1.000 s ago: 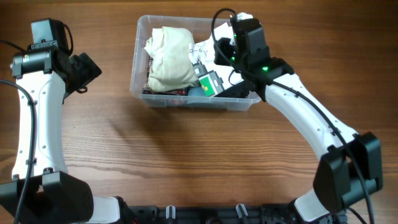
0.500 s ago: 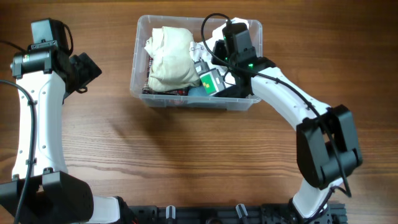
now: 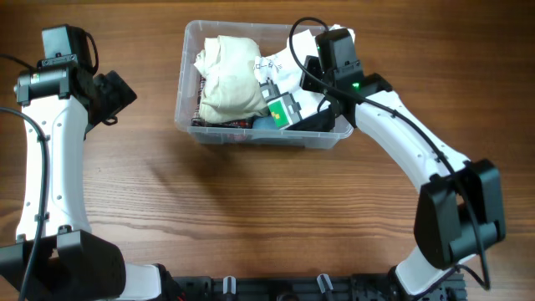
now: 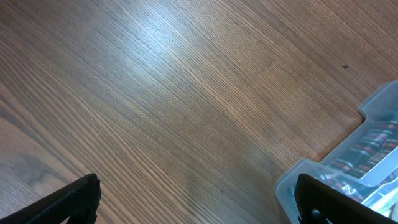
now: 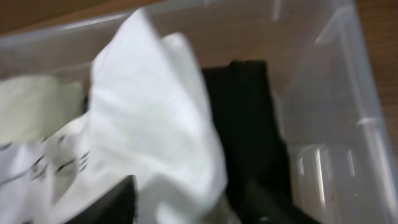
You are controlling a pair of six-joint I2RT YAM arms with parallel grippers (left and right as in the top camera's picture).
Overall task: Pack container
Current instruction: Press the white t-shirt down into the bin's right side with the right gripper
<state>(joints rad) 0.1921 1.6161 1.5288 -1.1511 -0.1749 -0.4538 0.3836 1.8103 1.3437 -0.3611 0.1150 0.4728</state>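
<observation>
The clear plastic container [image 3: 267, 142] stands at the back middle of the table. It holds a cream cloth bundle [image 3: 227, 77], a white printed cloth [image 3: 284, 68], a green box [image 3: 282, 110] and dark items. My right gripper [image 3: 320, 63] is inside the container's right end. In the blurred right wrist view its fingers [image 5: 186, 199] are opening around the white cloth [image 5: 155, 118], with a black item [image 5: 249, 118] and the container wall [image 5: 323, 93] beside it. My left gripper [image 3: 117, 92] is open and empty, left of the container. It hangs [image 4: 196, 199] over bare wood near a corner of the container [image 4: 298, 180].
The wooden table [image 3: 267, 209] extends in front of and on both sides of the container. A dark patterned item [image 3: 219, 122] lies against the tub's front left wall. A black cable [image 3: 299, 38] loops over the tub beside the right wrist.
My right gripper swung left inside the container, then back right, and the white cloth moved with it. The left arm has not moved.
</observation>
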